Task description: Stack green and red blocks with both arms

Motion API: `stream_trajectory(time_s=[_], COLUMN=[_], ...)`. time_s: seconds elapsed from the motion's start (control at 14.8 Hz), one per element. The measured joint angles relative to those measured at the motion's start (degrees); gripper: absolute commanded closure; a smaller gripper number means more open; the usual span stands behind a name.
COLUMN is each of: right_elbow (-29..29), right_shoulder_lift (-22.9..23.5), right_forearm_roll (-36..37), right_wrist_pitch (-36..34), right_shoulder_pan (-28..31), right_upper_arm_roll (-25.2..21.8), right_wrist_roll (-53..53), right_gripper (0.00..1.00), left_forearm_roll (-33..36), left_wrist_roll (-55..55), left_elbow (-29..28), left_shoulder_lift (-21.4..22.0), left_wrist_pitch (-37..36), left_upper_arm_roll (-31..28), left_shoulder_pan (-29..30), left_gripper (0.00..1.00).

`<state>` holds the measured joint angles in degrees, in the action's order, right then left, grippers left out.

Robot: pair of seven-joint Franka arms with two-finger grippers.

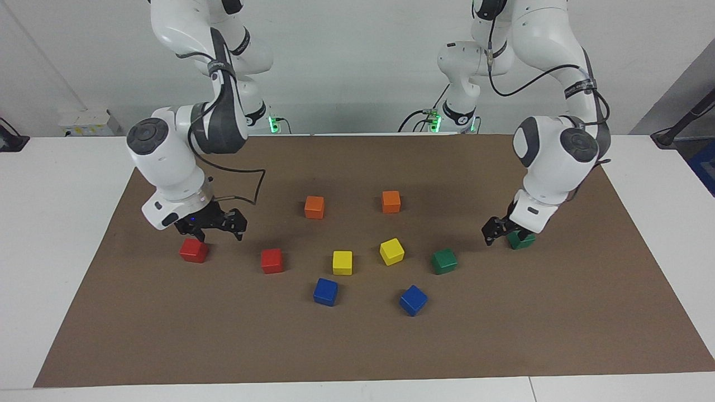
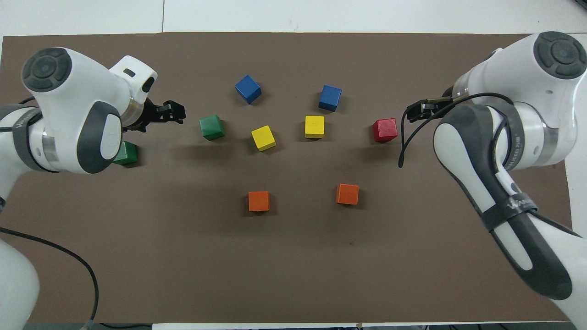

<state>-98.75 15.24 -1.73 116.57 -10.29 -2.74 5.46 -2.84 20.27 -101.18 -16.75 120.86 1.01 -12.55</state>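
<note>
Brown matte paper (image 1: 357, 346), flat and faintly fibrous, covers most of the white counter (image 1: 56, 223), and ten small plain cubes sit on it, smooth and painted, with crisp edges and no lettering on any face.

Going across the facing view from the right arm's end: the right gripper (image 1: 215, 228), black with two fingers spread apart and holding nothing, hangs high above the outer red block (image 1: 194, 250). Its glossy white arm (image 1: 167, 162) has dark grey joint caps and a black cable looping off it. The second red block (image 1: 272, 261) lies beside the first, toward the middle of the paper. Then come an orange cube (image 1: 314, 207) nearer the robots, a yellow cube (image 1: 342, 262) and a blue cube (image 1: 325, 292) farther out. Next is a second orange cube (image 1: 391, 201), a yellow cube turned at an angle (image 1: 391, 251), and a blue cube also turned (image 1: 413, 300). One green block (image 1: 444, 261) sits alone, apart from everything. The other green block (image 1: 522, 240) lies at the left arm's end, with the left gripper (image 1: 501, 230) high above it and partly covering it from view; the fingers are apart and do not touch the block.

A grey band on the right forearm (image 2: 509, 201) carries white writing, too small to read.
</note>
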Motion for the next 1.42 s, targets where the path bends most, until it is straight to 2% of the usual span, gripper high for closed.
stream_trajectory(time_s=[0.2, 0.4, 0.74, 1.01, 1.42], right_elbow=[3.2, 6.2, 10.2, 11.6, 10.2], right_shoulder_lift=[2.8, 6.7, 11.3, 12.4, 13.0], right_forearm_roll=[3.4, 3.5, 3.4, 2.9, 1.0], right_wrist_pitch=[-1.2, -1.1, -0.6, 0.1, 2.8], right_shoulder_pan=[-3.1, -3.3, -3.6, -3.6, -3.6], right_upper_arm_roll=[0.0, 0.0, 0.2, 1.0, 1.0], right_wrist_roll=[1.4, 1.4, 2.1, 3.4, 3.4], right_gripper=[0.00, 0.00, 0.00, 0.00, 0.00], left_forearm_roll=[0.0, 0.0, 0.1, 0.1, 0.1], left_wrist_roll=[5.7, 7.6, 8.3, 10.9, 13.0], left_elbow=[2.7, 4.8, 4.9, 3.9, 2.4], left_shoulder_lift=[-1.7, -4.5, -7.0, -7.9, -9.2], left_wrist_pitch=[0.0, 0.1, 2.0, 4.8, 7.1], left_upper_arm_roll=[0.0, 0.0, -0.5, -0.6, -0.4], left_shoulder_pan=[-3.5, -6.1, -6.5, -6.5, -6.7], left_gripper=[0.00, 0.00, 0.00, 0.00, 0.00])
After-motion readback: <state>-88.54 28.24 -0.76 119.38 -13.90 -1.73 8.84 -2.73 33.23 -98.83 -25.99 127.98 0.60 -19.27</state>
